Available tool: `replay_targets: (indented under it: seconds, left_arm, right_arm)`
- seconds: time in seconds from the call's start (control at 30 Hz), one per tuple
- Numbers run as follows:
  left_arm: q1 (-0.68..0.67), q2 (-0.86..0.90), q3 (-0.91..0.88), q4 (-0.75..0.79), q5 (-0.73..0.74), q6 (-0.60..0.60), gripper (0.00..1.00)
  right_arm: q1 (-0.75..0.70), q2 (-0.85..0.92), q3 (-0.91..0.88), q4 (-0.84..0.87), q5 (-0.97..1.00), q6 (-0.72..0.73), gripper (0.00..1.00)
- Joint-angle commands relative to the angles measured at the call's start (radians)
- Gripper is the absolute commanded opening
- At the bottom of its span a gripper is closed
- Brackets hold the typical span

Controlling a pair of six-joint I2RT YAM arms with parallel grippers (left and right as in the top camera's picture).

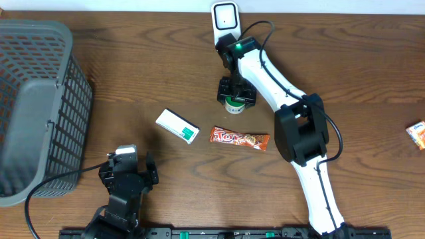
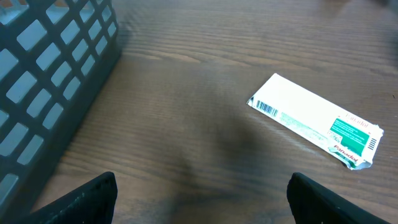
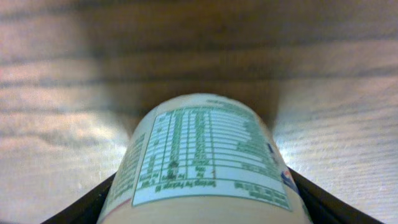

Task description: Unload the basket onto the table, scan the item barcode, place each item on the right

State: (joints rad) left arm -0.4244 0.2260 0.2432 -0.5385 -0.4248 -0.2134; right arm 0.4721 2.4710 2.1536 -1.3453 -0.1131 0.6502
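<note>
**Far left.** A grey mesh basket [image 1: 40, 99] stands on the wooden surface [image 1: 133, 53], hard against its left edge. The left arm [image 1: 123, 192] sits at the near edge, just right of the basket's near corner. The left jaws stand wide apart with nothing between them. In the left wrist view the two dark fingers [image 2: 87, 199] show at the bottom corners, with bare wood between them and the basket wall to their left.

**Left of centre.** A white box with a green end [image 1: 177, 126] lies flat ahead and to the right of the left arm, touching nothing. The left wrist view shows a barcode near its white end, facing up.

**Centre, far side.** A white scanner [image 1: 225, 16] stands at the far edge of the surface. The right arm [image 1: 302, 133] reaches in from the near right, and the right jaws point down just in front of the scanner. The bottle [image 1: 234, 105], the task's item, is directly under them and near the scanner. In the right wrist view the bottle fills the space between the two fingers [image 3: 74, 208], its nutrition label turned to the camera. It cannot be told whether the right jaws press on it or merely flank it.

**Centre, near side.** An orange-red chocolate bar [image 1: 240, 139] lies flat just nearer than the bottle, between the box and the right arm.

**Far right edge.** A small orange packet [image 1: 416, 133] lies well apart from the rest.
</note>
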Motion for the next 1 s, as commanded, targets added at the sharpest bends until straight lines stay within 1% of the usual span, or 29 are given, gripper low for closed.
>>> replay_targets:
  seconds: [0.0,0.13,0.27,0.37,0.5,0.57,0.6,0.7,0.8,0.83,0.9,0.97]
  left_arm:
    - [0.002,-0.006,0.002,0.001,-0.013,-0.010,0.87]
    - [0.002,-0.006,0.002,0.001,-0.013,-0.010,0.88]
    - [0.002,-0.006,0.002,0.001,-0.013,-0.010,0.88]
    - [0.003,-0.006,0.002,0.001,-0.013,-0.010,0.88]
    - [0.002,-0.006,0.002,0.001,-0.013,-0.010,0.88]
    - [0.002,-0.006,0.002,0.001,-0.013,-0.010,0.87]
    - [0.002,-0.006,0.002,0.001,-0.013,-0.010,0.87]
    - [0.002,-0.006,0.002,0.001,-0.013,-0.010,0.88]
    - [0.002,-0.006,0.002,0.001,-0.013,-0.010,0.88]
    - [0.002,-0.006,0.002,0.001,-0.013,-0.010,0.88]
    - [0.002,-0.006,0.002,0.001,-0.013,-0.010,0.88]
    - [0.003,-0.006,0.002,0.001,-0.013,-0.010,0.88]
  right_arm:
    - [-0.023,0.033,0.000,-0.047,-0.151,-0.040,0.69]
    - [-0.059,0.033,0.021,-0.107,-0.209,-0.053,0.64]
    - [-0.084,0.033,0.021,-0.103,-0.176,-0.053,0.65]
    - [-0.085,0.033,0.021,-0.069,-0.097,-0.054,0.65]
    - [-0.078,0.033,0.021,-0.045,-0.029,-0.103,0.65]
    - [-0.070,0.033,0.021,-0.023,-0.001,-0.142,0.65]
    - [-0.057,0.033,0.021,0.005,0.078,-0.198,0.66]
    - [-0.039,0.033,0.022,0.011,0.195,-0.277,0.66]
    - [-0.010,0.033,0.025,0.002,0.264,-0.366,0.71]
    - [0.008,0.033,0.029,-0.004,0.283,-0.391,0.77]
    - [0.031,0.032,0.039,-0.013,0.300,-0.392,0.85]
    - [0.050,0.031,0.050,-0.023,0.299,-0.362,0.90]
